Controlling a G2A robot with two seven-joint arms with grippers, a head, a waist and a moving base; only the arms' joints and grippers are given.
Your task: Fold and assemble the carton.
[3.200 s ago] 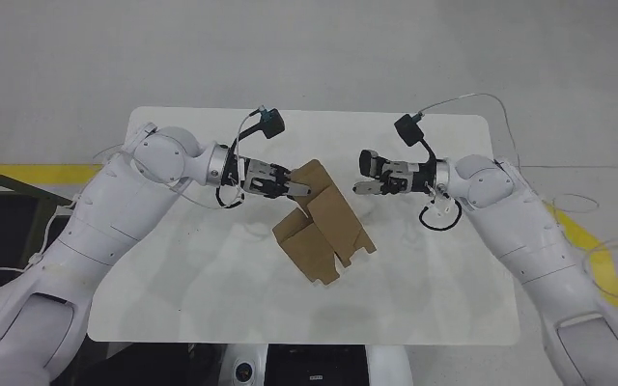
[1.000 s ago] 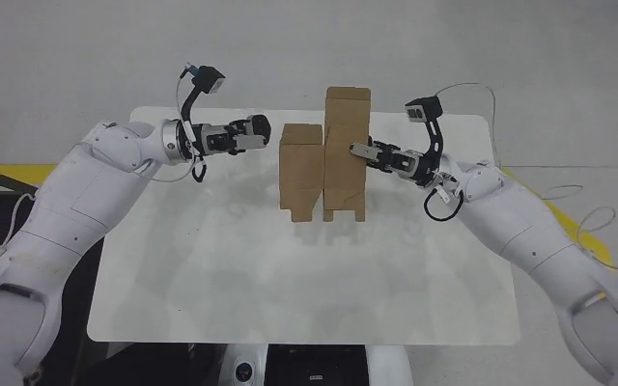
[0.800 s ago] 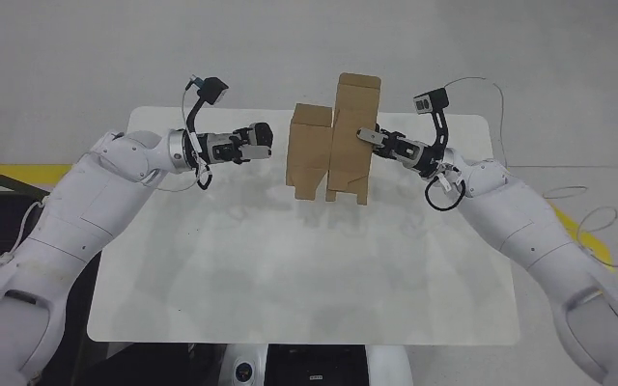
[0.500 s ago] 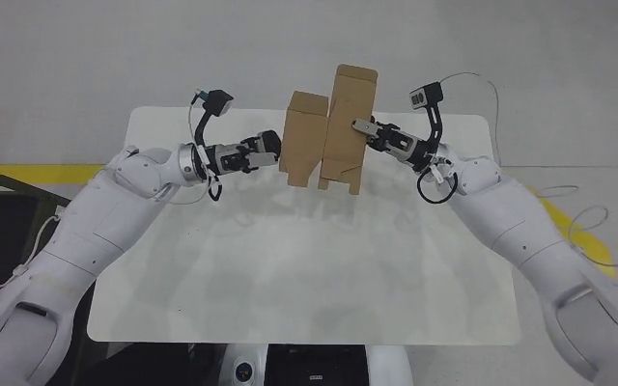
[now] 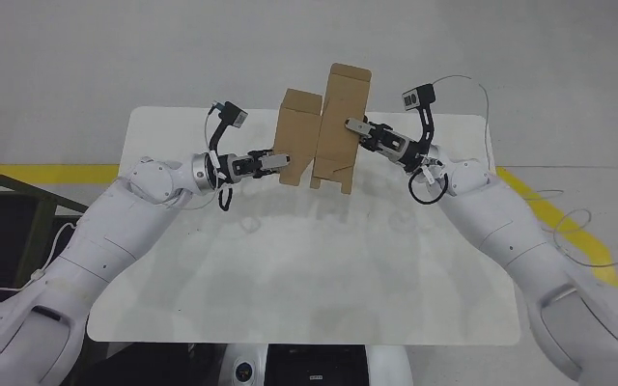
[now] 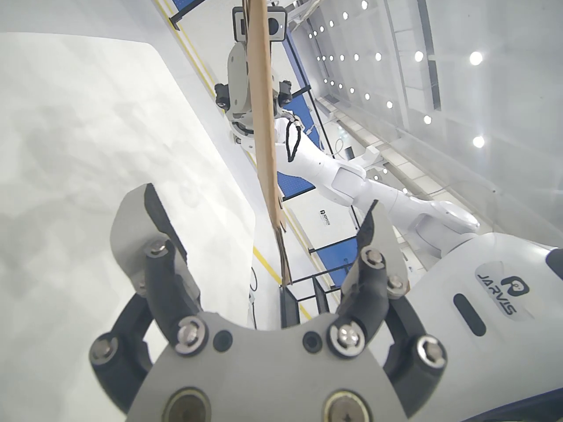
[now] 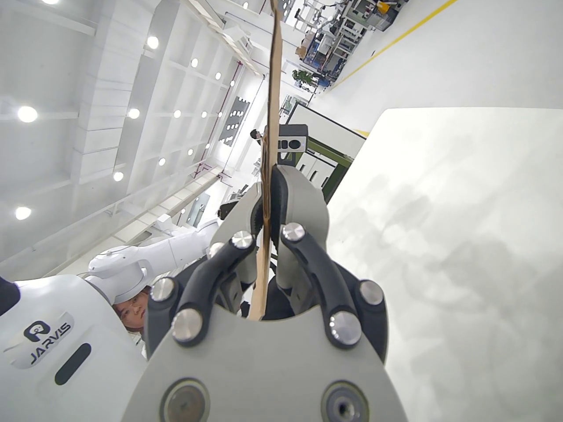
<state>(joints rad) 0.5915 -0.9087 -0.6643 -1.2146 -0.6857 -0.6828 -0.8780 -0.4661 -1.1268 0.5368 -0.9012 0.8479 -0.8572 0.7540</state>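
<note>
We saw the carton (image 5: 338, 111) in the upper middle of the top view, long axis running up-down the frame. Plain brown cardboard, collapsed flat, right panel taller. The right gripper (image 5: 351, 124) pinched its right edge. The left gripper (image 5: 282, 161) gaped wide, carton edge between its fingers, untouched, over the white table (image 5: 290, 289).

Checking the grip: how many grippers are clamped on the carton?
1: the right gripper, shut on the carton at its edge, above the table. The left gripper is open at the opposite edge.
</note>
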